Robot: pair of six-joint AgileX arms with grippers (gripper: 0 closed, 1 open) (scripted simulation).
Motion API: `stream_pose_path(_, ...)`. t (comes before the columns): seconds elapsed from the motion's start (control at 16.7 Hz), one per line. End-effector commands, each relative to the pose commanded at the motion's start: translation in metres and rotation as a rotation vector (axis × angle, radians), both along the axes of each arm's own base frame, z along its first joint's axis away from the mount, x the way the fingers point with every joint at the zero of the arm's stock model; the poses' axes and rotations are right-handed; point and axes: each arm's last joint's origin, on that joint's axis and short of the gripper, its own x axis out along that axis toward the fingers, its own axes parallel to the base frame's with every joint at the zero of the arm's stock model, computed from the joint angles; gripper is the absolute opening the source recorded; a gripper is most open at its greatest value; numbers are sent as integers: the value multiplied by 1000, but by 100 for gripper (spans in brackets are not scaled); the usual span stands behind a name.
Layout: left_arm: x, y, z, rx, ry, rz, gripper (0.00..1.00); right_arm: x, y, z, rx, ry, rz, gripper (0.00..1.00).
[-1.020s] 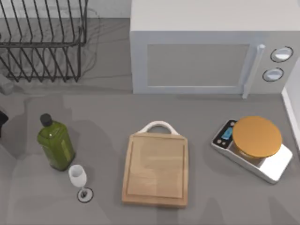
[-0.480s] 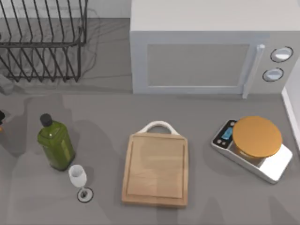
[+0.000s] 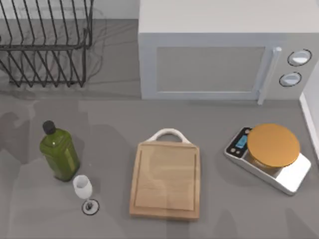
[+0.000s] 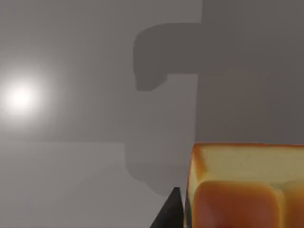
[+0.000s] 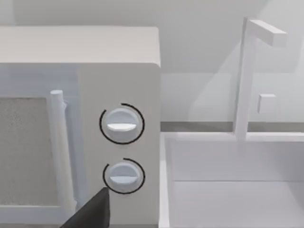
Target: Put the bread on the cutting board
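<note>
Grey table [image 3: 114, 129] | left gripper [image 4: 183, 209] grasping bread [image 4: 242, 190] | cutting board [image 3: 165, 180] bare

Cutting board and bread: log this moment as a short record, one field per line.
board: light wood cutting board, lying flat at the table's middle front, nothing on it
handle: white loop at the end facing the microwave
bread: golden-brown loaf piece, close in the left wrist view, over bare grey surface, beside a dark finger
left of board: green bottle, wine glass
right of board: scale
task state: bread not yet on board
</note>
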Motion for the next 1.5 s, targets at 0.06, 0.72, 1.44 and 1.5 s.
stream_pose_path(0.06, 0, 0, 10, -2, 9, -2, 0, 0, 0, 0, 0, 0, 0, 100)
stream_pose_path(0.72, -6, -1, 68, -1, 6, 6, 0, 0, 0, 0, 0, 0, 0, 100)
stream_pose_path(1.44, 18, -106, 58, 12, 16, -1072, 0, 0, 0, 0, 0, 0, 0, 100)
stream_pose_path(1.5, 18, -122, 54, 6, 25, -1243, 0, 0, 0, 0, 0, 0, 0, 100)
